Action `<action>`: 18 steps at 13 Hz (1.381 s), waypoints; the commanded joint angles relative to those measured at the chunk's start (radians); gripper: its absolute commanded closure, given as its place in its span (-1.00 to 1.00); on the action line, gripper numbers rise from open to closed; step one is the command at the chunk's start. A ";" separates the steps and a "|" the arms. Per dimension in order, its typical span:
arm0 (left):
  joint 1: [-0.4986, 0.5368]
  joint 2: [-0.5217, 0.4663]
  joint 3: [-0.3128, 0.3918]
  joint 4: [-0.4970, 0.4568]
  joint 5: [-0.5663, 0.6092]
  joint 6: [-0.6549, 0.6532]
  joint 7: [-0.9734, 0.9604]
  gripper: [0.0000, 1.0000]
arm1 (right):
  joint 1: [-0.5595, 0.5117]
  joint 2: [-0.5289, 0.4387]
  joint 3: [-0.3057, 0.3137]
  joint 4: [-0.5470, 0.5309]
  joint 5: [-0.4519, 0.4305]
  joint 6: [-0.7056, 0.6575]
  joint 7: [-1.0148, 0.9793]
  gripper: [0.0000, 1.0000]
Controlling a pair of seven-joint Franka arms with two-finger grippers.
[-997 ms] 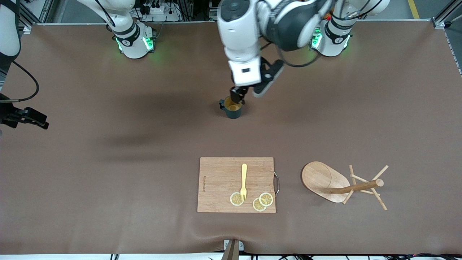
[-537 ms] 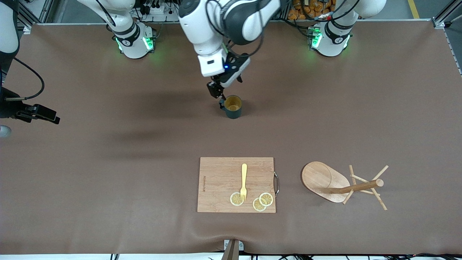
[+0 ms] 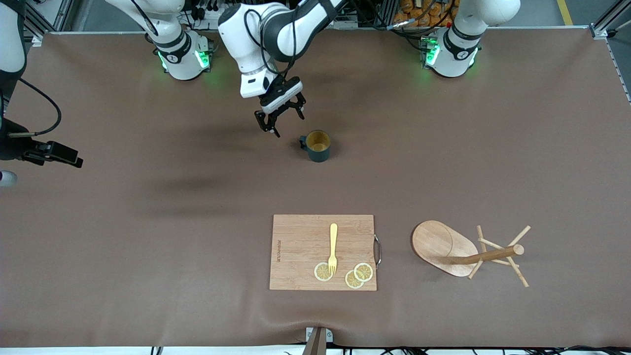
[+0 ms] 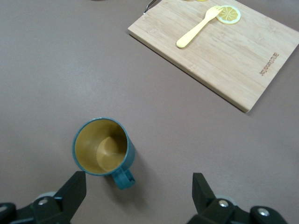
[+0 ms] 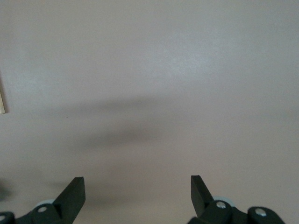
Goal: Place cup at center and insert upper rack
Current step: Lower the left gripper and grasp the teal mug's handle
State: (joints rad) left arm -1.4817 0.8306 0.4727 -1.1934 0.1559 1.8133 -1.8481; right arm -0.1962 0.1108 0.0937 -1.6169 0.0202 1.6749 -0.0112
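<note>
The dark teal cup [image 3: 318,146] stands upright on the table mid-way between the arms' ends, handle toward the right arm's end. It also shows in the left wrist view [image 4: 103,147], yellowish-tan inside. My left gripper [image 3: 282,121] is open and empty, up over the bare table beside the cup's handle, apart from it; its wrist view [image 4: 138,186] shows the jaws wide. The wooden mug tree [image 3: 463,252] stands upright, nearer the front camera, toward the left arm's end. My right gripper [image 3: 74,160] is open and empty over the table's right-arm end [image 5: 138,186], waiting.
A wooden cutting board [image 3: 323,251] lies nearer the front camera than the cup, beside the mug tree. On it are a yellow fork [image 3: 333,246] and three lemon slices [image 3: 364,271]. The board [image 4: 224,51] and fork [image 4: 198,29] also show in the left wrist view.
My left gripper has stayed open and moved off toward the right arm's end. The cup has stayed in place. The right gripper shifted slightly.
</note>
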 commanded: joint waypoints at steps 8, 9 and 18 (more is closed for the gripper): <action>-0.092 0.246 0.195 0.112 -0.183 0.000 -0.069 -1.00 | 0.003 -0.010 0.009 0.003 0.007 -0.014 0.022 -1.00; -0.092 0.260 0.196 0.110 -0.212 -0.021 -0.071 -1.00 | 0.001 -0.010 0.009 0.003 0.007 -0.014 0.023 -1.00; -0.091 0.289 0.204 0.110 -0.253 -0.100 -0.089 -1.00 | -0.002 -0.020 -0.003 0.029 0.004 -0.115 0.020 -1.00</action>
State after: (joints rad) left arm -1.5693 1.0960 0.6503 -1.1143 -0.0739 1.7347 -1.9267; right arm -0.1939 0.1051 0.0902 -1.5889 0.0201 1.5780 -0.0054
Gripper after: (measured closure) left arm 0.000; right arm 0.000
